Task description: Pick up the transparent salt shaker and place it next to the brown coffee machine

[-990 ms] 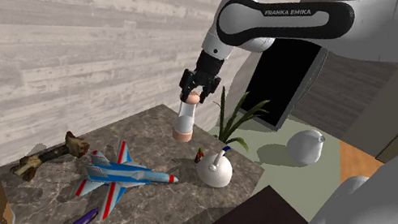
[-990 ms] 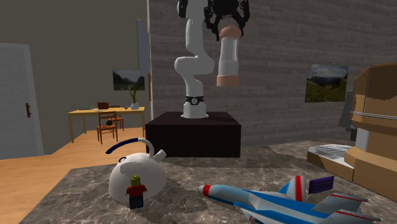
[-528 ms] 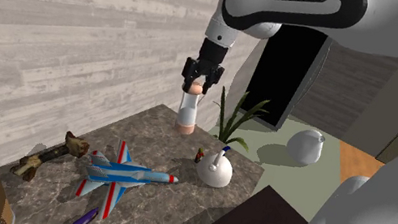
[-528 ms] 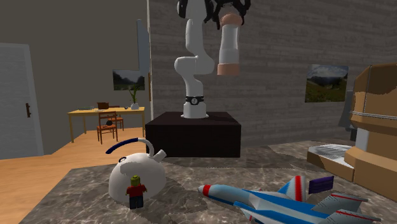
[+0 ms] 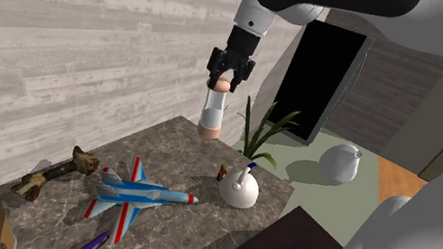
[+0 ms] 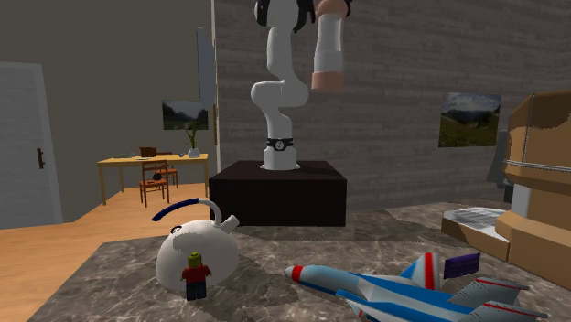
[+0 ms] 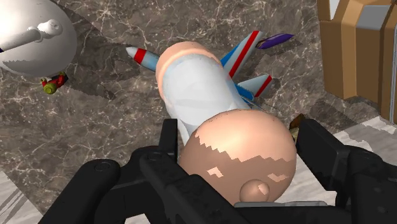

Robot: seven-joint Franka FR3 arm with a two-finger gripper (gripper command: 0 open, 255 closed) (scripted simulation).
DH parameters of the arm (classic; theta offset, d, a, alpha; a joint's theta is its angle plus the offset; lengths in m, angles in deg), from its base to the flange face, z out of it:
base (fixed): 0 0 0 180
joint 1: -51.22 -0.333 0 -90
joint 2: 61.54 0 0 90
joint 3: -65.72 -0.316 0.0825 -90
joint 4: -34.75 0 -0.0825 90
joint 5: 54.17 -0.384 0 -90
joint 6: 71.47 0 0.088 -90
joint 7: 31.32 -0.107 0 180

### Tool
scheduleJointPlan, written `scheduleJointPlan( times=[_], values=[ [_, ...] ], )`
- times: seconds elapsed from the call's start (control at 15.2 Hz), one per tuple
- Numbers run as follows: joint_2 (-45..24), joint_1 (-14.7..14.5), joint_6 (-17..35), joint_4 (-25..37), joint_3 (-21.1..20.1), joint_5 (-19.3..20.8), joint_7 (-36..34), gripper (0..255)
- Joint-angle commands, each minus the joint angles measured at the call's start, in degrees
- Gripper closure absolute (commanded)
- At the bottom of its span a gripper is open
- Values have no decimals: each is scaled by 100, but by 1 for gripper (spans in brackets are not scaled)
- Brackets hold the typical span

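The arm (image 5: 415, 246) is glossy white, its rounded links parted by dark joint bands; the gripper (image 5: 227, 75) is angular and all black; the stand (image 6: 279, 194) is a dark box.

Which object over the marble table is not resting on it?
The clear salt shaker, clasped by the black fingers, hangs in the air; the toy jet, white kettle and toy figure all sit on the table.

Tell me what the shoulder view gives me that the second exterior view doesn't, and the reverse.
Shoulder view: a potted plant and a round white pot on the floor beyond. Second exterior view: a wooden dining table, a framed landscape, a pale door. Both: the shaker hanging in the claw, the white kettle, the toy jet.
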Motion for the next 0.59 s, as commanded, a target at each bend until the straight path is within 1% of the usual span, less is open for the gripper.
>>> scheduleJointPlan(
  times=[0.0, 0.53],
  values=[
    [-29, -6, -148, 181, -9, 6, -42, 255],
    [-158, -1, -774, 942, 2, 26, -132, 255]
  ],
)
